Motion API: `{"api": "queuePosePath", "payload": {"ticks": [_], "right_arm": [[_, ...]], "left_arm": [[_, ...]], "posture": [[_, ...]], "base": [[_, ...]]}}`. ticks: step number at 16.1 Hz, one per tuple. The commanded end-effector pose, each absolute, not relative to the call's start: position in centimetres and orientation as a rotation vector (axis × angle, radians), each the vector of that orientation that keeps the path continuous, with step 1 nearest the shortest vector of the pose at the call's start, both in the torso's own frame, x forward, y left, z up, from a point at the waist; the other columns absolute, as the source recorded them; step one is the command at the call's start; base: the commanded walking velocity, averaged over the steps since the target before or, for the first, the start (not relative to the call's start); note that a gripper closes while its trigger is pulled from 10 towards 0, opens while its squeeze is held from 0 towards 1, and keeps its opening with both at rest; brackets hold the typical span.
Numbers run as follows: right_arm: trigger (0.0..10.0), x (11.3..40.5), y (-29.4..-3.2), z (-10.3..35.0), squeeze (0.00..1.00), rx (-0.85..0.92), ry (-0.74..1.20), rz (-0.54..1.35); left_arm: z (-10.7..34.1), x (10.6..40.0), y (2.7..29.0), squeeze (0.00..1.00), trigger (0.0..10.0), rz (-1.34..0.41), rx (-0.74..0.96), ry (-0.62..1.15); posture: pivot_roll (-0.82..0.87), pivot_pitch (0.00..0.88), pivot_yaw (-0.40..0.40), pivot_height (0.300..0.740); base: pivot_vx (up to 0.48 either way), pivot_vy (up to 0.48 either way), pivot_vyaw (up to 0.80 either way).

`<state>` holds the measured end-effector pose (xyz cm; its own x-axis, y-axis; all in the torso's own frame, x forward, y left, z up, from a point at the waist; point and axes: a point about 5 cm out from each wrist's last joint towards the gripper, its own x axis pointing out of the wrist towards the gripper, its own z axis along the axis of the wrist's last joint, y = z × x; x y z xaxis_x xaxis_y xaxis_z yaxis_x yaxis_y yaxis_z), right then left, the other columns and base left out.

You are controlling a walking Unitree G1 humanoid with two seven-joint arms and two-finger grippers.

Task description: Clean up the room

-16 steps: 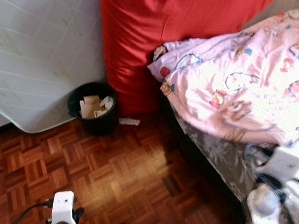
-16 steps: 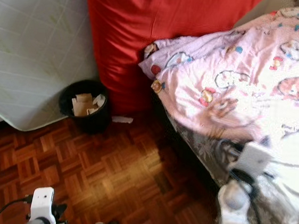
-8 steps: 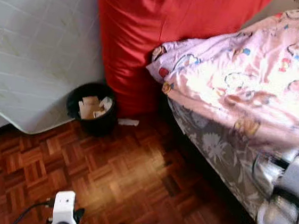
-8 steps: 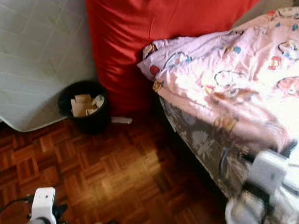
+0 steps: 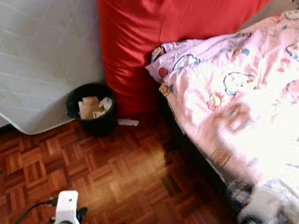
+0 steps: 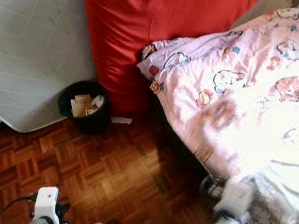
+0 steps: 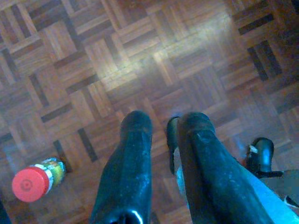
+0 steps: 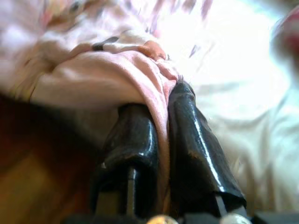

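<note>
Open parquet floor (image 5: 116, 178) gives free passage in the centre. A leaning mattress (image 5: 33, 51) and black wastebasket (image 5: 92, 108) block the left; a red cushion (image 5: 146, 37) blocks the far side. The bed with pink blanket (image 5: 245, 117) closes the right. A red-capped jar (image 7: 37, 179) lies on the floor near the left gripper (image 7: 159, 128).

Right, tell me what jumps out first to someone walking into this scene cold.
The big red cushion standing against the wall behind the bed draws the eye first, with the pink cartoon-print blanket spread over the bed beside it. The right gripper pinches a fold of that blanket at the bed's edge. On the parquet floor a black bin of paper scraps sits at the cushion's foot, and a red-capped jar lies near the left gripper.
</note>
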<state>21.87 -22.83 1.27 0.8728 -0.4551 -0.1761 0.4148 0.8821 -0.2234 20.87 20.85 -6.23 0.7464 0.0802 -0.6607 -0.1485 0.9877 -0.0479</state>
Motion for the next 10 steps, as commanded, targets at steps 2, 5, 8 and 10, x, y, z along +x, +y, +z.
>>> {"api": "queuePosePath", "payload": {"ticks": [2, 5, 8, 10], "right_arm": [[10.0, 20.9, -23.3, -0.8, 0.0, -0.204, 0.344, -0.426], [10.0, 19.5, -24.6, -3.9, 0.0, -0.221, 0.523, -0.443], [10.0, 19.2, -24.8, -4.5, 0.0, -0.222, 0.561, -0.436], [10.0, 19.4, -24.6, -4.8, 1.0, -0.208, 0.568, -0.412]], "left_arm": [[-6.7, 20.1, 20.9, 0.0, 10.0, 0.123, -0.083, 0.754], [-6.7, 20.1, 21.1, 0.0, 10.0, 0.122, -0.082, 0.751], [-6.6, 20.1, 21.2, 0.0, 10.0, 0.121, -0.082, 0.747], [-6.6, 20.2, 21.2, 0.0, 10.0, 0.115, -0.079, 0.748]], "posture": [[-0.02, 0.211, 0.066, 0.74], [-0.01, 0.212, 0.067, 0.74], [-0.01, 0.213, 0.067, 0.74], [-0.01, 0.215, 0.07, 0.74]], "base": [[0.0, 0.0, 0.0], [0.0, 0.0, 0.0], [0.0, 0.0, 0.0], [0.0, 0.0, 0.0]]}}
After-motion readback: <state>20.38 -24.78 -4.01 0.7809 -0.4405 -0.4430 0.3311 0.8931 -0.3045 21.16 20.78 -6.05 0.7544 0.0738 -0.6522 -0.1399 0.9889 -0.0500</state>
